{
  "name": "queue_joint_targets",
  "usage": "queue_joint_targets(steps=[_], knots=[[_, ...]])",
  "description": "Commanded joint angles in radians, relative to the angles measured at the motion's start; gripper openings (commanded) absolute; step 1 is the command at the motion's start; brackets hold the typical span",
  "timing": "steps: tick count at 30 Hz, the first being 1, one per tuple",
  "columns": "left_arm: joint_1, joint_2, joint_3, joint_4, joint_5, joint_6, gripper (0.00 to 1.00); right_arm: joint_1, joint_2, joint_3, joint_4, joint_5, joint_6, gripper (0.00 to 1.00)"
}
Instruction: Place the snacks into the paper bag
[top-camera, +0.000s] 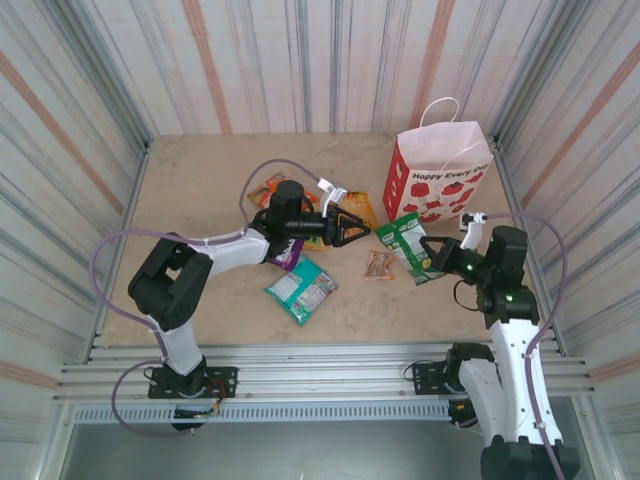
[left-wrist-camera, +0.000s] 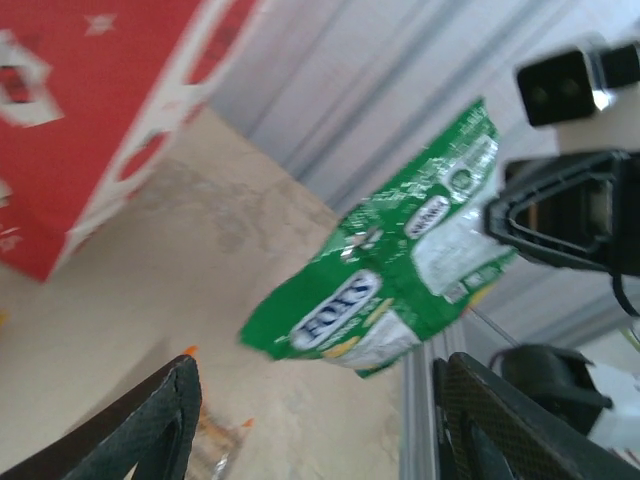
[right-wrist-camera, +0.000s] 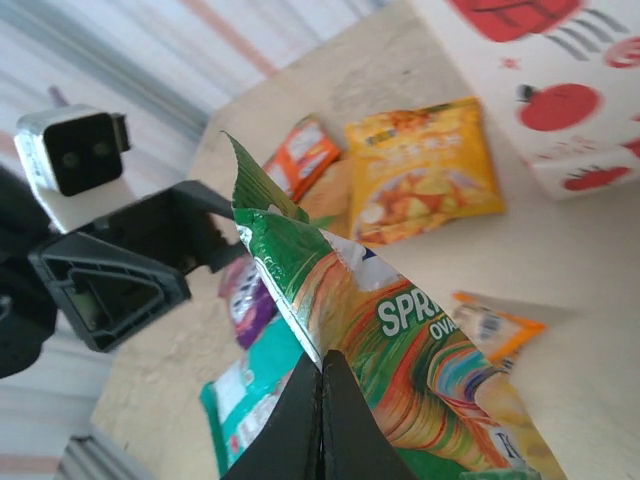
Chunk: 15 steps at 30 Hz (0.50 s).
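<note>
- Right claw is clamped shut on one edge of a green packet. In the right wrist view the two fingers meet flat on the foil.
- From the left wrist view, the green packet hangs tilted above the bench, held at its upper end by the right claw. Its lettering is too blurred to read with certainty.
- Left claw stands open with nothing between its jaws. It points toward the green packet and hovers over the pile of snacks in the middle of the bench.
- In its own view, the left claw has dark fingers spread wide, one at each lower corner.
- The paper bag stands upright at the far right of the bench, white with red apple prints and a red side. Its handles are up and its mouth is open at the top. The held green packet is in front of it and lower, not over the opening.
- A yellow packet lies flat near the bag's foot, and an orange packet lies further left.
- A purple packet lies partly under the left arm, and a teal packet lies nearer the arms' bases.
- A small orange-brown packet lies on the bench just beside the green one.
- The right wrist view shows the same spread past the gripped foil: the yellow packet, orange packet, purple packet, teal packet and the bag's corner.
</note>
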Motion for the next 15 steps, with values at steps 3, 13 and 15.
queue_joint_targets(steps=[3, 13, 15], knots=[[-0.023, -0.046, 0.019, -0.058, 0.085, 0.223, 0.71, 0.073, 0.066, 0.105, 0.063, -0.121, -0.126, 0.00], [-0.023, -0.131, 0.056, -0.328, 0.028, 0.525, 0.76, 0.149, 0.184, 0.211, 0.001, -0.221, -0.342, 0.00], [-0.019, -0.155, 0.057, -0.366, 0.001, 0.565, 0.78, 0.152, 0.199, 0.229, -0.011, -0.224, -0.368, 0.00]])
